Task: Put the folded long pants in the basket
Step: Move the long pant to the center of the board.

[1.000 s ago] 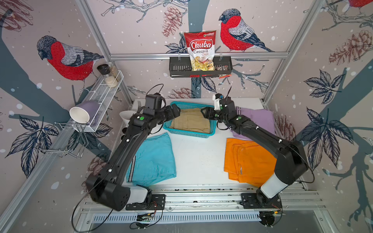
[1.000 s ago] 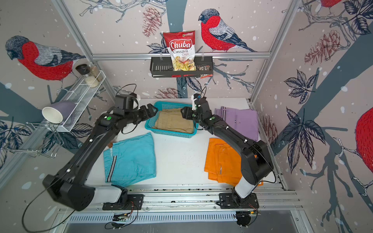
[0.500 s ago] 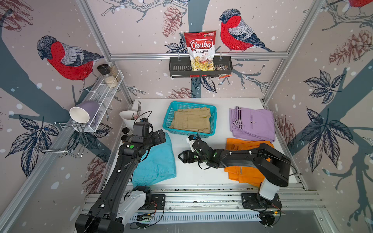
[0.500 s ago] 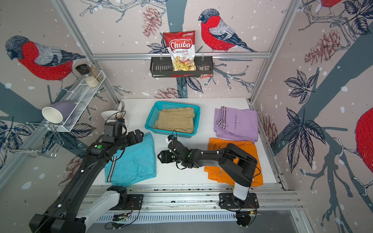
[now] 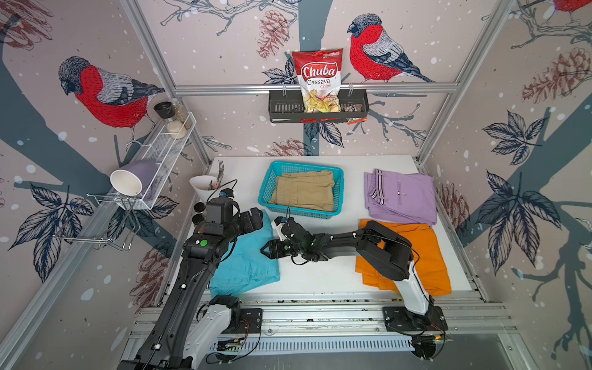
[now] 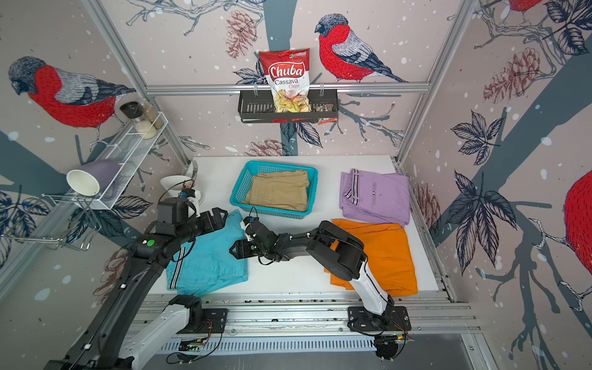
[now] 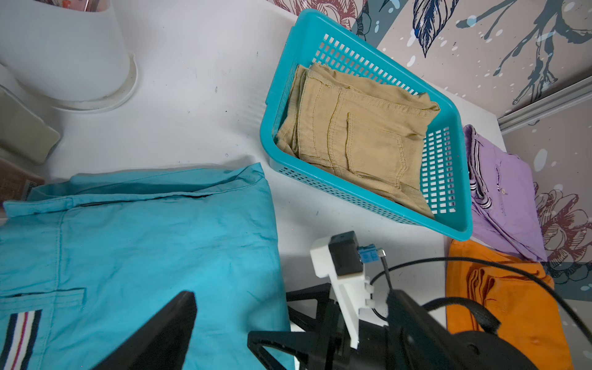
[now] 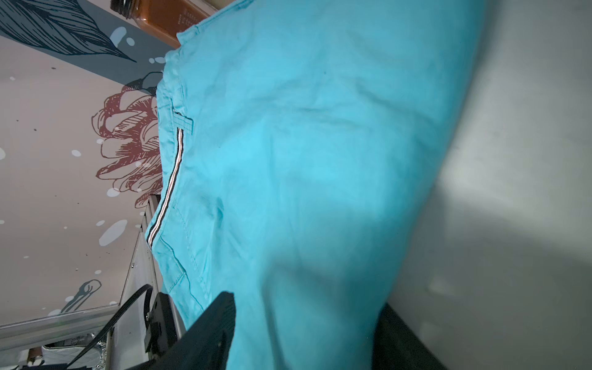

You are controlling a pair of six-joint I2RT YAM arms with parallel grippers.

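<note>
The teal basket (image 5: 298, 212) (image 7: 362, 200) stands at the back middle of the table with the khaki folded long pants (image 5: 304, 192) (image 6: 278, 192) lying inside. Turquoise pants (image 5: 250, 259) (image 6: 208, 259) (image 7: 144, 240) (image 8: 304, 144) lie flat at front left, lilac pants (image 5: 403, 195) at back right and orange pants (image 5: 429, 256) at front right, partly under my right arm. My left gripper (image 5: 258, 219) (image 6: 221, 216) (image 7: 291, 294) hangs open over the turquoise pants' far edge. My right gripper (image 5: 267, 250) (image 6: 232, 251) (image 8: 306, 302) is open at their right edge, holding nothing.
A white cup (image 5: 205, 189) with a fork stands at the back left, with small dark jars (image 5: 198, 211) beside it. A white wire shelf (image 5: 166, 150) with a purple mug (image 5: 131, 179) hangs on the left wall. On the back wall, a black rack (image 5: 282, 109) holds a chips bag (image 5: 318, 83).
Both arms have pulled back from the basket, leaving the khaki pants in it. The left gripper now hangs over the turquoise pants' far edge; the right one has swung to their right edge.
</note>
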